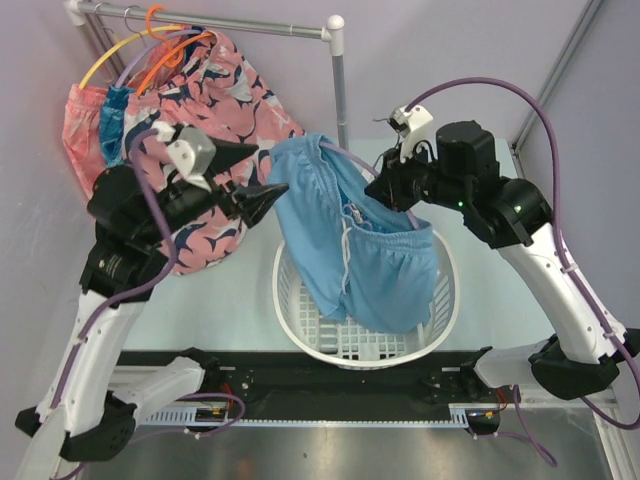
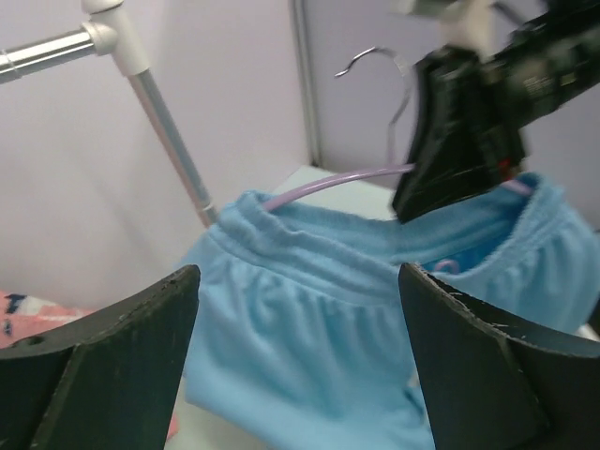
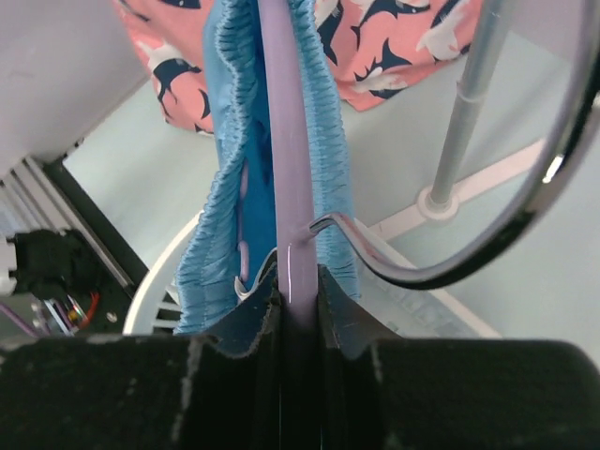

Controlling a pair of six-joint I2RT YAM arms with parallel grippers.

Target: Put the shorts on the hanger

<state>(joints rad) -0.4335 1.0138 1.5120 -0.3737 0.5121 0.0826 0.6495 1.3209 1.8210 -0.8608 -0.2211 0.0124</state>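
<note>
Light-blue shorts (image 1: 372,268) on lavender hanger (image 3: 286,141), over basket (image 1: 360,348)

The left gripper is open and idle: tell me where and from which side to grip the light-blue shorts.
Grip the shorts by the waistband end nearest the left gripper, coming in level from the left. That thick gathered ridge sits bunched along the hanger and faces the open jaws; the right gripper clamps the hanger's middle.

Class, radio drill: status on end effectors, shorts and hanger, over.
Left end effector open, facing shorts. Right end effector shut on hanger. Shorts hung on hanger, over basket. Rack post close by.
</note>
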